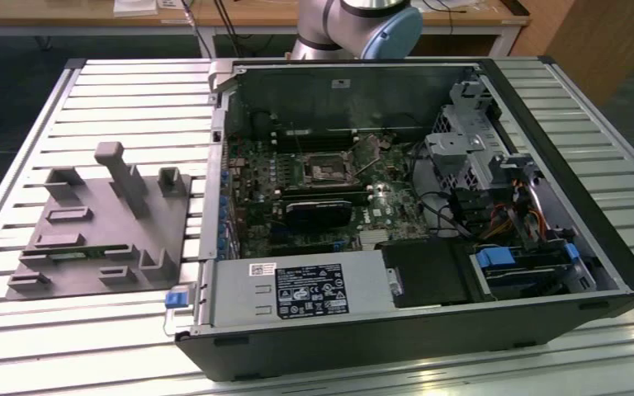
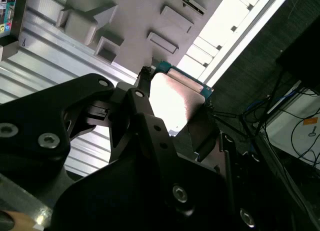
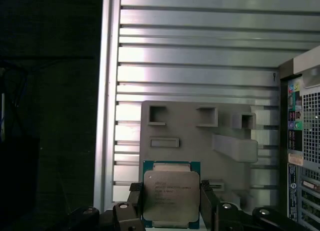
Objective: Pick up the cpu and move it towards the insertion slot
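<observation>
In the first wrist view the cpu (image 3: pixel 171 191), a small square chip with a silver metal top on a green-edged board, sits between my two black fingers (image 3: pixel 207 203). My gripper (image 3: pixel 171 203) is shut on its two opposite edges. It hangs well above the grey fixture (image 3: pixel 200 136) on the slatted table. The second wrist view shows the cpu (image 2: pixel 172 98) glaring white in the gripper (image 2: pixel 172 118), with the fixture (image 2: pixel 130 11) below. In the exterior view, the insertion slot (image 1: pixel 326 172) is the square socket on the motherboard inside the open computer case (image 1: pixel 581 247).
The grey fixture (image 1: pixel 102 227) with upright posts and pockets lies on the slatted metal table (image 1: pixel 130 99), at the exterior view's left of the case. A power supply (image 1: pixel 300 290) and drive cages (image 1: pixel 466 157) crowd the case interior. The arm's base (image 1: pixel 361 25) stands behind the case.
</observation>
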